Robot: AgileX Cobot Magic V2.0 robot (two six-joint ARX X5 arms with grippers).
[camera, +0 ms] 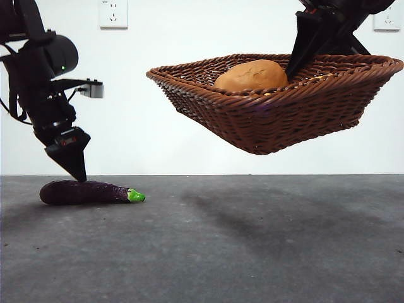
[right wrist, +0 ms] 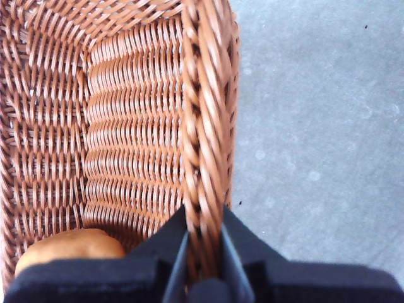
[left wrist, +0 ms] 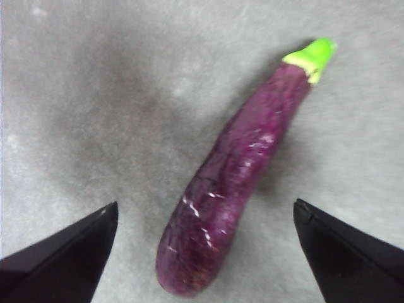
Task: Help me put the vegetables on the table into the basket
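A slim purple eggplant [camera: 85, 192] with a green stem lies on the dark grey table [camera: 240, 252] at the left. My left gripper [camera: 74, 170] hangs just above it, open, and the eggplant [left wrist: 237, 173] lies between the two jaws, apart from both. The wicker basket [camera: 284, 120] is held in the air at the right, tilted, with the orange-brown potato [camera: 251, 76] inside. My right gripper [right wrist: 203, 252] is shut on the basket's braided rim [right wrist: 202, 126]; the potato [right wrist: 69, 249] shows beside it. A little of something yellow, likely the corn, shows over the basket's rim.
A white wall with two power sockets [camera: 113, 14] stands behind the table. The basket casts a shadow on the table below it.
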